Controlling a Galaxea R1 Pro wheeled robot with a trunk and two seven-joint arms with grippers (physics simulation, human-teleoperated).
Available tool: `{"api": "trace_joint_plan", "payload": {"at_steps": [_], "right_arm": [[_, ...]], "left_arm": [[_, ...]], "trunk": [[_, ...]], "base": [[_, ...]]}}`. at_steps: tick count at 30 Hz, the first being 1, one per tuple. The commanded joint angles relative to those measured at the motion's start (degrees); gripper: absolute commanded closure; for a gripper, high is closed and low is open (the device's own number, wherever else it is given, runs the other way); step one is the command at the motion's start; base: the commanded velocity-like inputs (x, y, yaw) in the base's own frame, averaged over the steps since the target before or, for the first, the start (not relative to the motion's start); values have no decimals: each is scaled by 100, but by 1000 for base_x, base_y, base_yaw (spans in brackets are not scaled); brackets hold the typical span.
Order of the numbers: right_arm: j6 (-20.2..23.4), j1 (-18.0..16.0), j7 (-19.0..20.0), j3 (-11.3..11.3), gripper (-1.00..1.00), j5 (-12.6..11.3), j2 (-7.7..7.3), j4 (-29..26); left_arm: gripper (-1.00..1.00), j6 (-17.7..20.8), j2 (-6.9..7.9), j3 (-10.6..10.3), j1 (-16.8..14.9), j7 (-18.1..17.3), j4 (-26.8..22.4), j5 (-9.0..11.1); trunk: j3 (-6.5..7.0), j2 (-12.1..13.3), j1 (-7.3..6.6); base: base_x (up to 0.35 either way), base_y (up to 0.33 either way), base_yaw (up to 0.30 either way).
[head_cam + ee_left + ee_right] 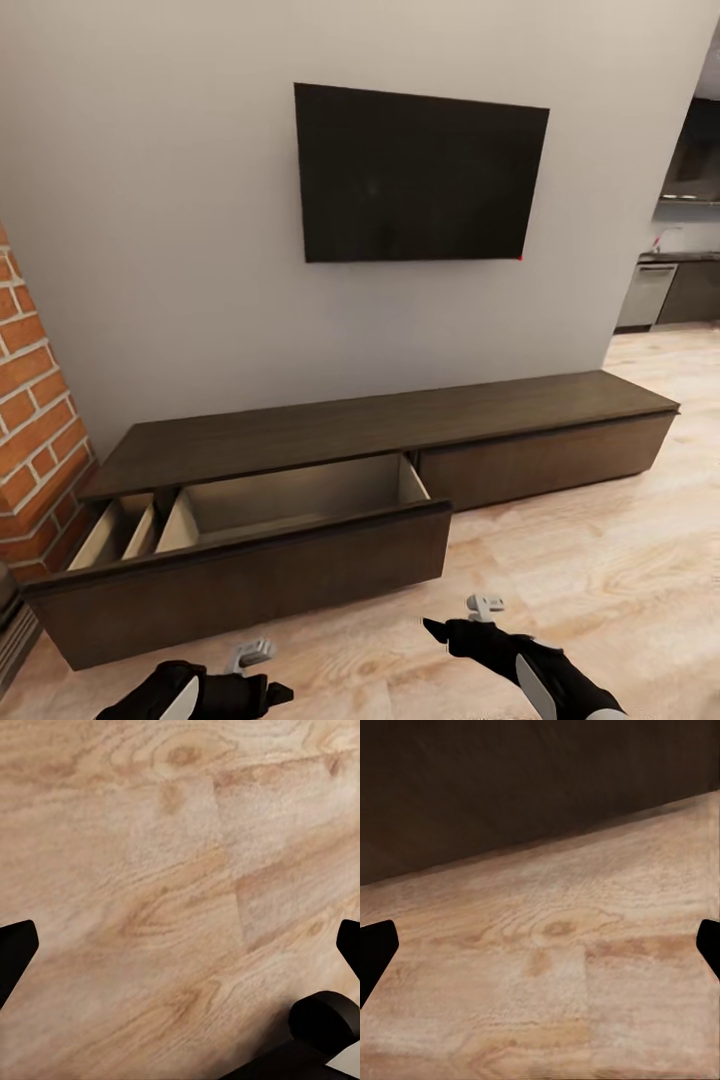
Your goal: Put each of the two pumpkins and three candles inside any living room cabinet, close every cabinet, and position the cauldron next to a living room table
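The cabinet [400, 425] runs long and low along the wall under the TV. Its left drawer [260, 560] is pulled out, and the pale wood compartments I can see hold nothing. The right drawer front [545, 460] is flush and shut. My left gripper [275, 690] hovers low over the floor in front of the open drawer, fingers [15, 949] spread wide and empty. My right gripper [435, 630] points at the drawer front [510, 787], open and empty too. The pumpkins, candles, cauldron and table are out of view.
A brick fireplace [30, 440] stands hard against the cabinet's left end. A black TV [415, 175] hangs above it. Light wood floor [600, 570] stretches right toward the kitchen [670, 280]. A black rounded part of the robot [326, 1020] sits near the left gripper.
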Motion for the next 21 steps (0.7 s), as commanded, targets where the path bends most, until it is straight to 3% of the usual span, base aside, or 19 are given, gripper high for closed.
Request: {"api": "trace_joint_plan", "payload": {"at_steps": [1, 5, 10, 16, 21], "right_arm": [[59, -1, -62, -5, -100, -59, -1, -1], [54, 12, -454, -5, -100, -56, -7, 51], [51, 20, -668, -5, -100, -56, -48, 245], [55, 22, -734, -5, -100, -60, -130, 520], [58, 29, -744, -5, -100, -57, -148, 635]], "left_arm": [[-100, 2, 4, -25, 0, 5, 30, 52], [-100, -103, -3, -22, 1, 12, 156, 57], [-100, -147, -15, -21, 2, 14, 319, 59], [-100, -283, -18, -21, 1, 13, 452, 64], [-100, -632, -25, -19, 2, 18, 715, 68]], "trunk": [[7, 39, -24], [56, 199, -112], [120, 400, -222], [220, 641, -353], [308, 841, -463]], "base": [[0, 0, -244], [0, 0, -246], [0, 0, -173], [0, 0, -37], [0, 0, -8]]}}
